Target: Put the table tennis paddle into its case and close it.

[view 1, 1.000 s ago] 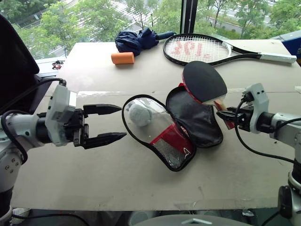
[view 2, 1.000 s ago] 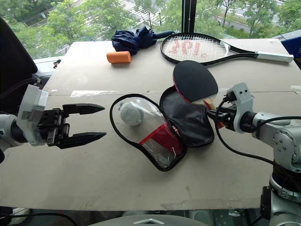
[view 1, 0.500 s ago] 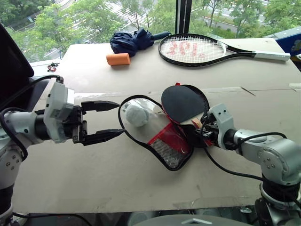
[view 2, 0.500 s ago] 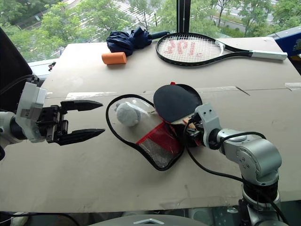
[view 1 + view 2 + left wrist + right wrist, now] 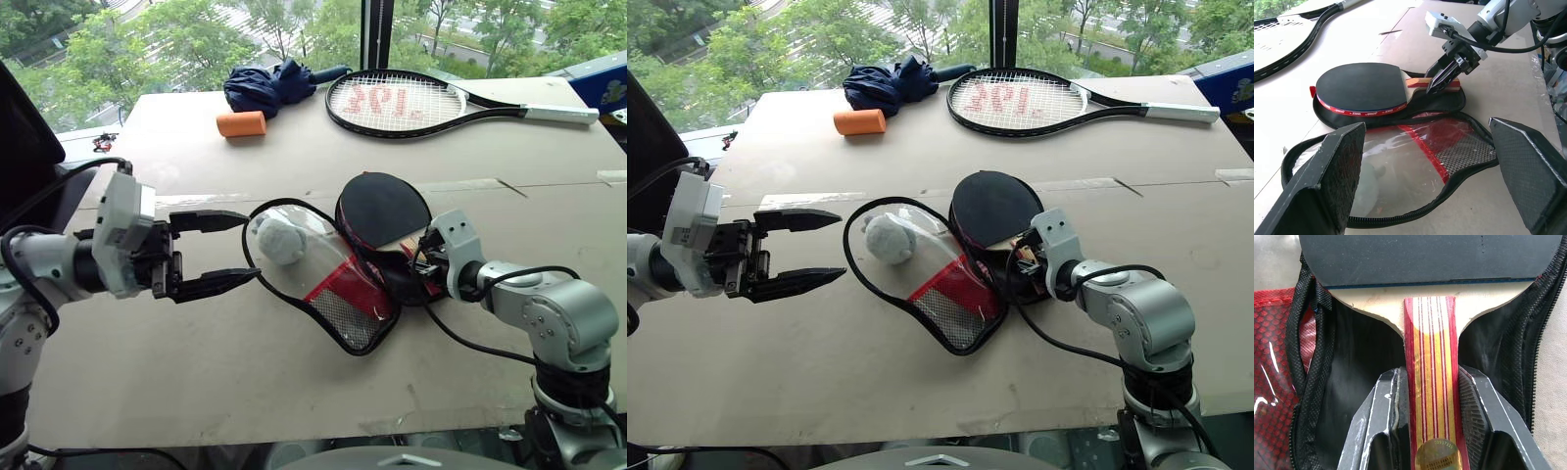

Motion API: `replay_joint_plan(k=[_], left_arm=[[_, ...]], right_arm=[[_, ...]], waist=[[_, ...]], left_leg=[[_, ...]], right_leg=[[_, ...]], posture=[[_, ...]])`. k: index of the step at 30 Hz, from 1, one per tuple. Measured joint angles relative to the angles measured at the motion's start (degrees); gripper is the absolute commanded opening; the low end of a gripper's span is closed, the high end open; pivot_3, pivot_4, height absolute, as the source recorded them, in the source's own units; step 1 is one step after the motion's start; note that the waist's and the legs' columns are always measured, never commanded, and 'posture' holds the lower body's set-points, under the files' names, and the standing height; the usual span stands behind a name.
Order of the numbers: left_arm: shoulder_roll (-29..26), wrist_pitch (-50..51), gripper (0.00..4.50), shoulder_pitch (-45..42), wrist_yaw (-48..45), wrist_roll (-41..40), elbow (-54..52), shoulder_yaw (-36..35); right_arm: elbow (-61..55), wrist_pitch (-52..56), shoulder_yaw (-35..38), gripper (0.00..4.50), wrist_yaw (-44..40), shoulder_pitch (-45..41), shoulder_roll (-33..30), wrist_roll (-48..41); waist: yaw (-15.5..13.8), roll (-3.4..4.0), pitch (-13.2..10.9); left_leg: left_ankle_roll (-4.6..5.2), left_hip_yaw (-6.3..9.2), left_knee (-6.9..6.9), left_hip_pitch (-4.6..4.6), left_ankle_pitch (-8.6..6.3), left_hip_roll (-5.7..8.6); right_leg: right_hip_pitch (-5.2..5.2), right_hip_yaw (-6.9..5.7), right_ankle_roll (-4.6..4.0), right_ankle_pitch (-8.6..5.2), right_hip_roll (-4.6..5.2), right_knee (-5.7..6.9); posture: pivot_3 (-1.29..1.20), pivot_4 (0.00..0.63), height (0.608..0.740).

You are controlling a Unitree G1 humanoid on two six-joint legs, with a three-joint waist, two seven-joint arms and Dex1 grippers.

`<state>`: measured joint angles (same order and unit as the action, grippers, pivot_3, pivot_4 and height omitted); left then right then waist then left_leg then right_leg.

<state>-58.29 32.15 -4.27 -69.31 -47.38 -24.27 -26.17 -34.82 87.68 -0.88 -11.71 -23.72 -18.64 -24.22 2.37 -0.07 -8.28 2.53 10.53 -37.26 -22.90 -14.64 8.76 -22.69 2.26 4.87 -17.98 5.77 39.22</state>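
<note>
Paddle: I am now resting the table tennis paddle (image 5: 1364,90) flat on the lower half of the open case (image 5: 1415,161), black face up; a second ago I was holding it tilted up above that half.
Right gripper: the right gripper (image 5: 1442,78) is clamping the striped handle between both fingers (image 5: 1484,416) (grip looking square).
Left gripper: the left gripper (image 5: 211,252) is hovering just beside the case's clear flap with jaws spread wide, holding nothing, unchanged from a second ago.
Case: lying unzipped, its window flap folded out toward the left gripper, a pale ball (image 5: 278,240) showing through the clear plastic.
Task meaning: I am judging insertion nearly done; release, folding the flap over and zipping are remaining.
</note>
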Motion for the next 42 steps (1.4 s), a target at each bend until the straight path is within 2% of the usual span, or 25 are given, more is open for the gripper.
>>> replay_joint_plan(k=[4,6,7,10,11,12,16,18,22,25,28,31,34,39,42], left_arm=[[0.1,0.0,4.15,0.0,0.6,0.0,-0.2,0.0],[0.1,0.0,4.15,0.0,0.8,0.0,-0.3,0.0],[0.2,0.0,4.15,0.1,0.8,0.0,-0.4,0.0],[0.2,0.0,4.15,0.2,1.0,0.0,-0.5,0.0],[0.2,0.0,4.15,0.3,1.0,0.0,-0.7,0.0],[0.2,0.0,4.15,0.6,1.1,0.0,-1.1,-0.1],[1.5,0.6,4.15,3.4,2.2,-0.1,-1.7,-0.7],[2.4,0.5,4.15,8.7,2.3,0.6,-2.5,-2.0],[6.2,0.5,4.15,15.4,5.5,4.0,-2.8,-1.3],[6.6,-0.6,4.15,17.0,7.2,7.0,-3.8,0.9],[9.3,-1.8,4.15,17.9,10.1,11.6,-4.0,7.2],[10.3,-4.4,4.15,16.2,12.5,18.7,-3.7,16.8],[12.0,-8.6,4.15,11.7,15.5,25.2,-1.0,21.7],[14.8,-17.0,4.15,4.6,19.1,34.7,7.0,27.3],[18.3,-21.1,4.15,-1.6,19.9,38.8,11.2,31.7]], right_arm=[[0.6,-0.5,-0.5,0.75,0.0,-0.4,0.7,0.4],[1.0,-0.6,-0.6,1.77,-0.2,-0.4,0.6,0.6],[1.1,-1.0,-1.0,2.09,-0.4,-0.4,0.2,0.6],[1.1,-2.5,-0.8,3.54,-1.3,-1.1,-0.2,0.5],[1.1,-3.0,-0.8,3.89,-1.7,-1.3,-0.4,0.3],[1.1,-3.5,-0.8,4.45,-2.3,-1.5,-0.8,0.0],[-1.2,-5.5,1.8,4.45,-5.9,-2.1,-2.6,-2.7],[-3.1,-10.8,6.4,4.45,-11.1,-0.4,-4.5,-5.9],[-2.0,-24.2,16.6,4.45,-23.6,9.7,-11.5,-10.0],[1.5,-37.6,18.2,4.45,-33.4,17.2,-15.5,-9.2],[8.6,-50.5,21.5,4.45,-45.7,24.4,-19.6,-8.6],[15.9,-58.9,25.0,4.45,-55.4,26.8,-23.3,-9.7],[23.5,-65.6,27.1,4.45,-60.9,27.5,-25.5,-9.4],[28.3,-72.2,29.1,4.45,-64.7,29.9,-25.6,-9.5],[29.1,-73.2,29.5,4.45,-65.4,30.7,-25.6,-10.1]], waist=[[0.0,0.00,0.0],[0.0,0.00,0.0],[0.0,0.00,0.0],[0.0,0.00,0.0],[0.0,0.00,0.0],[0.0,0.00,0.0],[0.0,0.00,0.0],[0.0,0.00,0.0],[-0.8,-0.12,0.1],[-1.3,-0.11,0.1],[-1.7,-0.10,0.1],[-1.8,-0.12,0.1],[-1.9,-0.11,0.1],[-1.8,-0.06,0.1],[-2.1,-0.07,0.1]], left_leg=[[0.00,0.00,0.00,0.00,0.00,0.00],[0.00,0.00,-0.02,0.00,0.00,0.00],[0.00,-0.01,-0.02,0.00,0.00,0.00],[-0.01,-0.01,-0.04,0.01,0.01,0.00],[-0.01,-0.01,-0.04,0.01,0.01,0.00],[-0.01,-0.01,-0.04,0.01,0.01,0.00],[-0.01,-0.04,-0.04,0.01,0.01,0.00],[-0.01,-0.08,0.01,0.02,0.00,0.00],[0.00,-0.02,-0.05,0.01,0.00,0.00],[0.01,-0.13,-0.07,0.12,0.00,0.00],[0.04,-0.17,-0.09,0.20,-0.02,0.00],[0.05,-0.16,-0.13,0.22,-0.03,-0.01],[0.05,-0.16,-0.13,0.24,-0.03,-0.01],[0.05,-0.16,-0.12,0.23,-0.03,-0.02],[0.05,-0.15,-0.19,0.20,-0.03,0.00]], right_leg=[[0.00,0.00,0.00,0.00,0.00,0.02],[0.00,0.00,0.00,0.00,0.00,0.02],[0.00,0.00,0.00,0.00,0.00,0.03],[-0.01,0.00,0.00,0.00,0.00,0.08],[-0.01,0.01,0.00,0.00,0.00,0.10],[-0.01,0.01,0.00,0.00,0.00,0.11],[0.00,0.03,0.00,0.00,0.00,0.14],[0.00,0.05,0.00,0.00,0.00,0.07],[0.10,-0.09,0.01,0.01,0.01,-0.09],[0.22,0.01,0.02,0.01,0.02,0.01],[0.33,0.03,0.02,0.02,0.03,0.00],[0.37,0.01,0.04,0.03,0.03,0.01],[0.37,-0.02,0.04,0.03,0.03,0.03],[0.39,0.00,0.04,0.03,0.03,-0.03],[0.43,-0.05,0.06,0.04,0.05,-0.03]], posture=[[0.00,0.150,0.726],[0.00,0.150,0.726],[0.00,0.150,0.726],[0.00,0.150,0.726],[0.00,0.150,0.726],[0.00,0.150,0.726],[0.00,0.150,0.726],[0.00,0.150,0.726],[0.00,0.150,0.726],[0.00,0.150,0.726],[0.00,0.150,0.726],[0.00,0.150,0.726],[0.00,0.150,0.726],[0.00,0.150,0.726],[0.00,0.150,0.726]])
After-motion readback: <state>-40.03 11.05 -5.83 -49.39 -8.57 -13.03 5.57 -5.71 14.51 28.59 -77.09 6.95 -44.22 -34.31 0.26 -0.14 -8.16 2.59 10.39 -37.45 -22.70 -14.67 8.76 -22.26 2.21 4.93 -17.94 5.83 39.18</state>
